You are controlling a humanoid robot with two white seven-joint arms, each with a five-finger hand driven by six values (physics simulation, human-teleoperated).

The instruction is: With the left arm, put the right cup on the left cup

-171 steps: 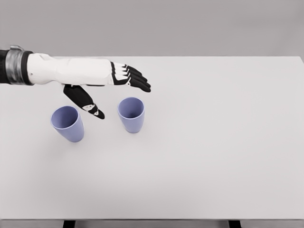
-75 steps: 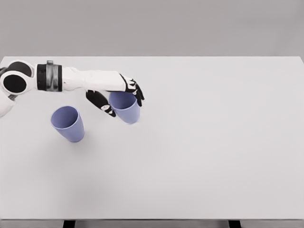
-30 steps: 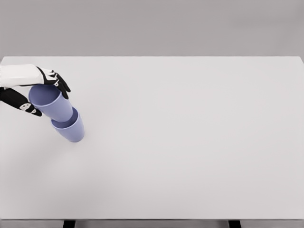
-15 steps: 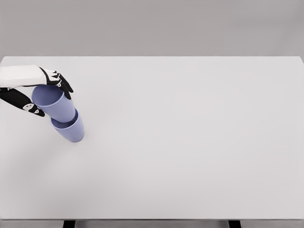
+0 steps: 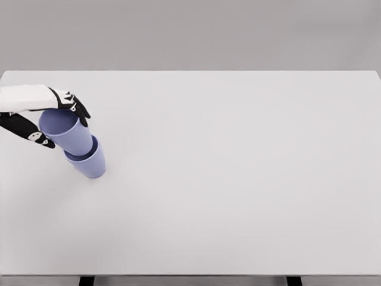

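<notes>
Two lavender-blue cups stand at the left of the white table [image 5: 238, 179]. The lower cup [image 5: 89, 165] rests on the table. The upper cup [image 5: 66, 132] leans to the left with its base inside the lower cup's mouth. My left hand [image 5: 56, 122] reaches in from the left edge and is shut on the upper cup near its rim, black fingers over the far side and the thumb [image 5: 36, 136] on the near side. The right arm does not show.
The table's far edge runs along the top of the view and its front edge along the bottom. A plain grey wall lies behind the table.
Over the earlier frames my left hand took hold of the right cup, lifted it and carried it left onto the other cup. In the last half second the cup has barely shifted.
</notes>
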